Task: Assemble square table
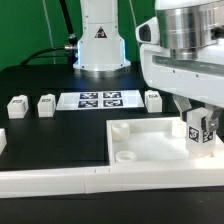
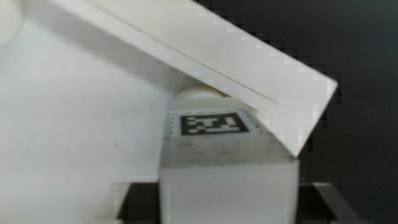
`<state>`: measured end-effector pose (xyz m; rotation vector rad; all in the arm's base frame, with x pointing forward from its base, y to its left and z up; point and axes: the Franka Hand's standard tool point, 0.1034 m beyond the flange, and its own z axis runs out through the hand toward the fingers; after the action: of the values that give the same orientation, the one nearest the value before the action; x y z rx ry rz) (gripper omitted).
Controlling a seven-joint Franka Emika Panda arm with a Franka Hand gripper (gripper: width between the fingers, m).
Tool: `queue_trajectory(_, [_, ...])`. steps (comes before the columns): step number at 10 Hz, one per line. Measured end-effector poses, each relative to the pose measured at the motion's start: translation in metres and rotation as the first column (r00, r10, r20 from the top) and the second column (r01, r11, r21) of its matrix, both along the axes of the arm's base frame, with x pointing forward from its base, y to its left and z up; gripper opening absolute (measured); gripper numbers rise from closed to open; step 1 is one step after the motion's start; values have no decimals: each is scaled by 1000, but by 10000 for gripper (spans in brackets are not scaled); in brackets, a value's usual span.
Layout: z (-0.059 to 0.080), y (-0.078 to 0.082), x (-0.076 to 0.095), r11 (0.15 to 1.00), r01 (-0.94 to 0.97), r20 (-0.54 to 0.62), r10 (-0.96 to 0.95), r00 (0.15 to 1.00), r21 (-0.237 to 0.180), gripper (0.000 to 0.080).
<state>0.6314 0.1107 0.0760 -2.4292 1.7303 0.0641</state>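
Observation:
The square table top [image 1: 150, 145] lies flat at the exterior view's right, with round sockets [image 1: 118, 128] at its corners. My gripper [image 1: 200, 122] is shut on a white tagged leg post [image 1: 201, 133] and holds it upright over the top's right part. In the wrist view the leg post [image 2: 217, 150] shows its tag between my dark fingers [image 2: 146, 203], and my gripper [image 2: 228, 208] is closed on it beside a raised corner edge of the table top [image 2: 214, 50]. The leg's lower end is hidden. Three more leg posts [image 1: 46, 104] stand on the black table.
The marker board [image 1: 100, 99] lies in front of the robot base [image 1: 100, 45]. Loose legs stand at the left [image 1: 17, 106] and beside the board [image 1: 153, 99]. A long white L-shaped rail [image 1: 60, 182] runs along the front and left of the top.

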Motion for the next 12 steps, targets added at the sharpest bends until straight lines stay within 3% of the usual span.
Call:
queue_trajectory(3, [-1, 1, -2, 995, 101, -8, -101, 995, 13, 300])
queue_trajectory(4, [0, 3, -2, 1000, -17, 6, 17, 1000, -6, 382])
queue_trajectory(5, [2, 9, -1, 983, -181, 25, 182, 983, -37, 522])
queue_trajectory(6, [3, 11, 2, 925, -374, 58, 378, 924, -71, 609])
queue_trajectory(10, [3, 13, 1, 767, -631, 68, 639, 766, -116, 647])
queue_trajectory(12, [-1, 11, 4, 418, -887, 28, 907, 421, -196, 649])
